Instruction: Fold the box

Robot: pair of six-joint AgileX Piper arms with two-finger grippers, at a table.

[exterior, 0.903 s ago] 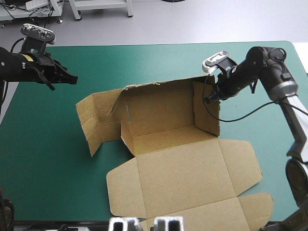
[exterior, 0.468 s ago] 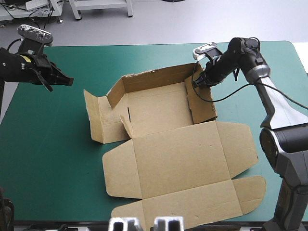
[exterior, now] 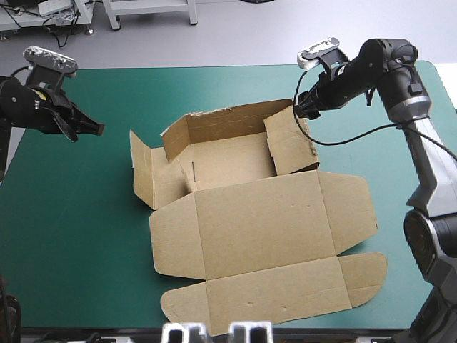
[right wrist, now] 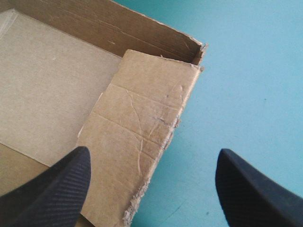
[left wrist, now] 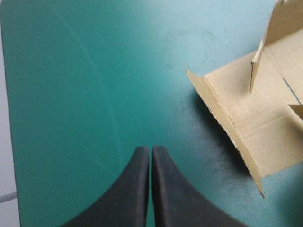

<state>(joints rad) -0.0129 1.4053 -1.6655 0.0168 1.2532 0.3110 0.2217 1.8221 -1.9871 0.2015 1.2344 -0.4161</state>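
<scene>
Sitting mid-table on the teal-green cover point(exterior: 214, 86), half-raised box point(exterior: 257, 236): light, stiff, likely springy at creases. Best pinched along the leaning right wall point(exterior: 291, 146), ahead of the wide-spread right gripper point(right wrist: 154, 150). Left gripper point(left wrist: 151, 149) pressed together, well aside.

Premises: a robotics laboratory or test workshop. Evidence: a bench point(exterior: 214, 86) with a teal-green cover, attended by a left robot arm point(exterior: 32, 107) and a right robot arm point(exterior: 389, 61). Smooth grey floor point(exterior: 285, 36) lies beyond the far edge. Pale metal frame legs point(exterior: 150, 7) and loose cables point(exterior: 61, 21) stand far left.
</scene>
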